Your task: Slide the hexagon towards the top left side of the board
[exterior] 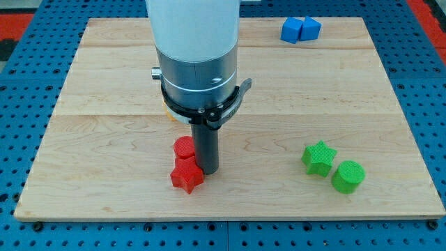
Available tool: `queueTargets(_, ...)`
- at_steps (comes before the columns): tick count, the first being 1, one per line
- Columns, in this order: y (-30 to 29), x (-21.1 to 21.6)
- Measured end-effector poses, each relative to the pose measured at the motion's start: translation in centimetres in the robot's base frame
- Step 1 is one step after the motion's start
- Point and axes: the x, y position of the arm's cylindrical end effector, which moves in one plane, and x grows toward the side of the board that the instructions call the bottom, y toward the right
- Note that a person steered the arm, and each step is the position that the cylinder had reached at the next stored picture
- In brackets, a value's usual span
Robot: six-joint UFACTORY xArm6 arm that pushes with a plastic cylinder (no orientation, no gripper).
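Observation:
A red block with a round top [184, 147] lies at the board's lower middle. A red star [187, 178] touches it just below. My tip [208, 170] rests on the board right beside both red blocks, on their right side, touching or nearly touching them. The rod and the arm's large grey and white body rise above the tip and hide the board behind it.
A green star [319, 157] and a green round block [348, 176] sit together at the lower right. Two blue blocks [300, 30] sit at the top right edge. A sliver of a yellow block [165, 109] peeks out left of the arm's body. The wooden board [104, 84] ends at blue pegboard all round.

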Motion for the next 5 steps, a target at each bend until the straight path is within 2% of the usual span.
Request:
queueTargets(1,-3.2,0.0)
queueTargets(2,-2.7,0.0)
queueTargets(3,-0.1,-2.0)
queueTargets(5,0.7,-4.6)
